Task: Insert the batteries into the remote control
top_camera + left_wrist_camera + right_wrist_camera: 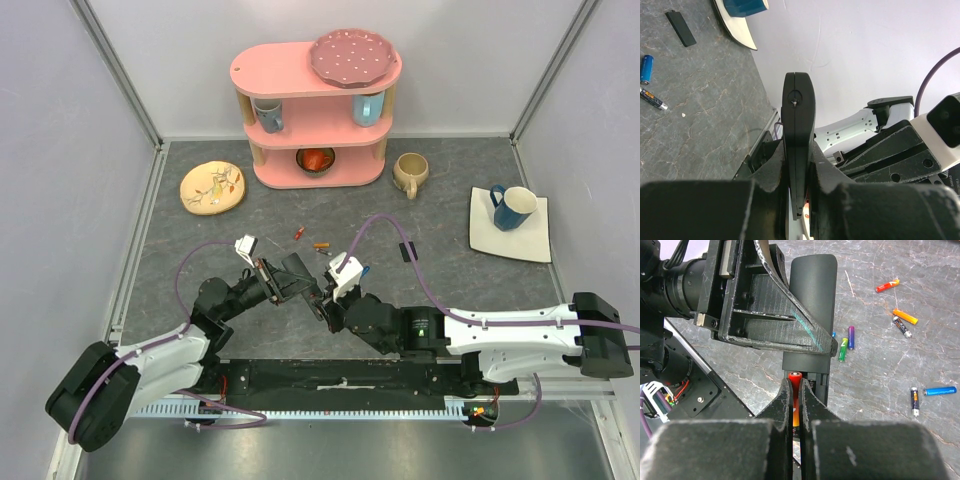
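One red battery, pinched in the right gripper, points lengthwise along the remote control (clamped by the left gripper) at its near end.

Readable text: none in any view.
Wrapper print, batteries right of remote control: too small to read.
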